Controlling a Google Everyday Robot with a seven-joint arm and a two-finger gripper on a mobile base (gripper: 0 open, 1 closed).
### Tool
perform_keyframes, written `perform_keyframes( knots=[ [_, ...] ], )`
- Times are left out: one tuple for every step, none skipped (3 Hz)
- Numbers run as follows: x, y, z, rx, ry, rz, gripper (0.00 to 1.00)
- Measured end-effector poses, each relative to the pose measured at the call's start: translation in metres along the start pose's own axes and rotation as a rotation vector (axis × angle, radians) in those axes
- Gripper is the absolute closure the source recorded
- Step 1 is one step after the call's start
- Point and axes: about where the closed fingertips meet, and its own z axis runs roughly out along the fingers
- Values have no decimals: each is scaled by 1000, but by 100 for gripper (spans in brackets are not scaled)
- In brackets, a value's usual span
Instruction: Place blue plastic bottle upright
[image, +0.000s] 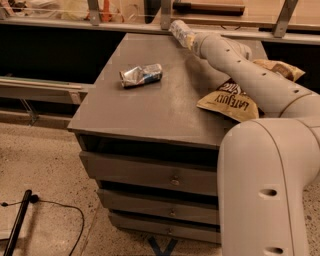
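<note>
Gripping the blue plastic bottle (179, 31) tilted in my gripper (186, 39) at the 12 o'clock edge of the table (150, 110), I reckon letting go while it's slanted tips it off the back.

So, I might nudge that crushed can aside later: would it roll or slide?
The can lies on its side, crushed and creased, so it would probably slide or wobble rather than roll cleanly. Being crumpled, it is likely empty and light, and may give further if squeezed. The tool is at the far edge of the cabinet, apart from it.
</note>
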Motion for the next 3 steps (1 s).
perform_keyframes(
  knots=[
    [-3, 1, -3, 0, 3, -15, 95],
    [2, -2, -14, 5, 19, -21, 100],
    [6, -6, -28, 17, 33, -31, 100]
  ],
)
